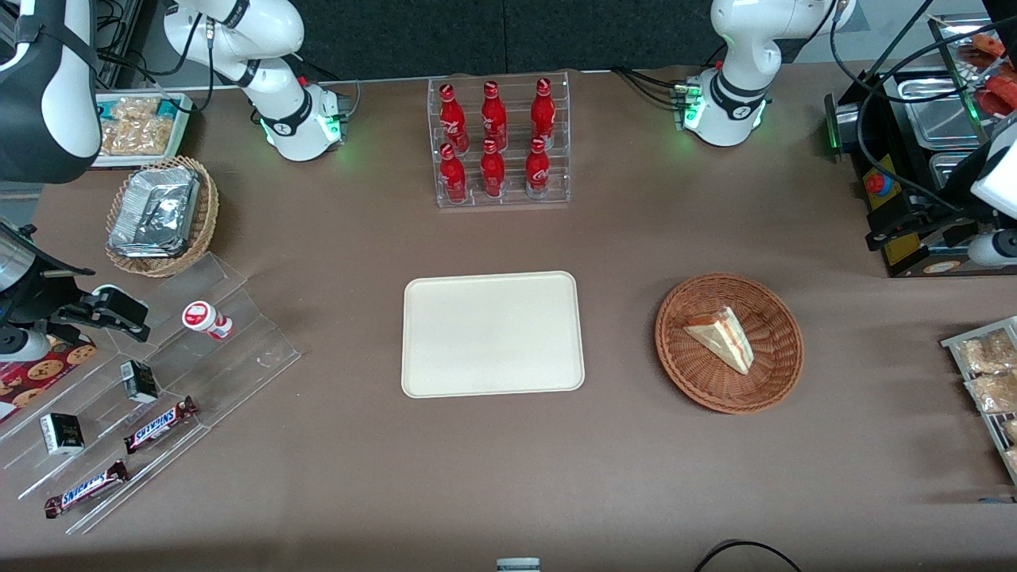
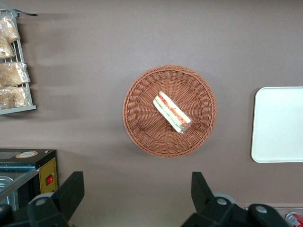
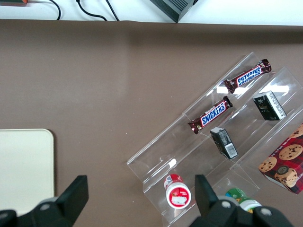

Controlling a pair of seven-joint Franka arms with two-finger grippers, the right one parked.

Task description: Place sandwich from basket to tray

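Note:
The sandwich [image 1: 721,335] [image 2: 171,112], a clear-wrapped white wedge with red and green filling, lies in the round reddish-brown wicker basket [image 1: 699,373] [image 2: 142,123]. The cream tray [image 1: 493,334] [image 2: 279,124] rests flat beside the basket, toward the parked arm's end, with nothing on it. My gripper [image 1: 894,229] [image 2: 136,189] hangs high over bare table, farther from the front camera than the basket and toward the working arm's end. It is open, and nothing sits between its black fingers [image 2: 71,189].
A clear rack of red bottles [image 1: 499,143] stands farther back than the tray. A rack of bagged snacks [image 1: 989,381] and a black machine [image 1: 914,159] flank the working arm's end. A tan basket with foil containers [image 1: 159,214] and stepped acrylic displays [image 1: 159,381] occupy the parked arm's end.

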